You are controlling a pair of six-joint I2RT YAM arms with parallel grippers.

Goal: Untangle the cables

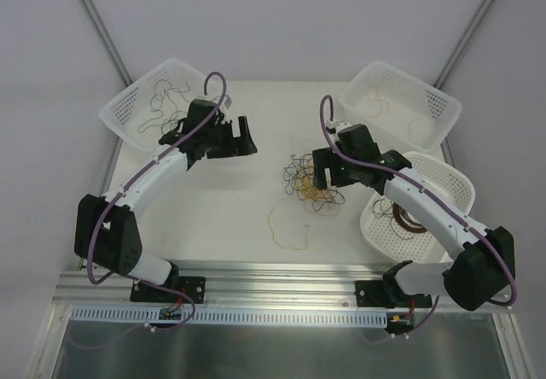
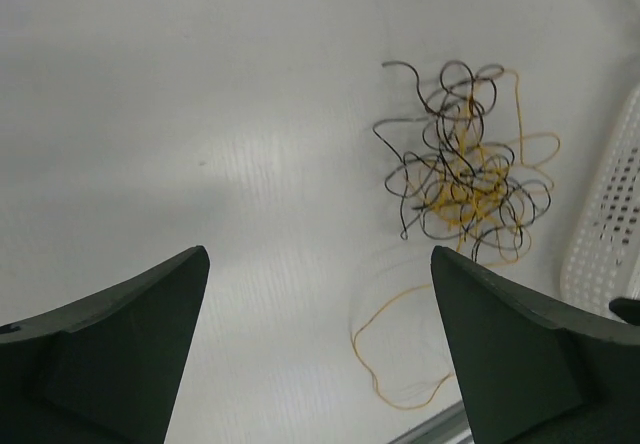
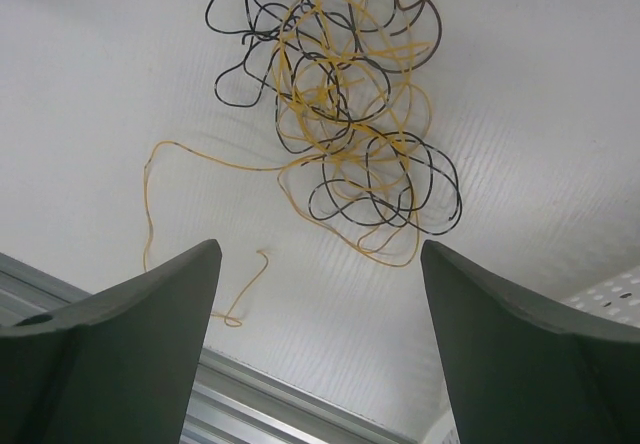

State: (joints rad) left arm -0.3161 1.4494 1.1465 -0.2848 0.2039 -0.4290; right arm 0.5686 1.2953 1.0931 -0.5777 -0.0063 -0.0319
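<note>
1. Top view: I am holding my left gripper [image 1: 236,137] spread and empty by the basket [image 1: 119,114], well apart from the cables [image 1: 299,172] lying mid-table, probably bringing it over to join my right gripper [image 1: 328,179], which is hanging spread over their right side and hiding some strands.
2. Left wrist: the cables [image 2: 465,174] are sitting well ahead; the yellow loop [image 2: 372,362] is disappearing behind my finger [image 2: 520,364].
3. Right wrist: the cables [image 3: 350,114] are lying just ahead of my open jaws, their top cut off.

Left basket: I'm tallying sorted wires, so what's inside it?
Several thin dark cables lie loose in the left basket; the left arm's wrist covers its near corner, hiding anything there.
</note>
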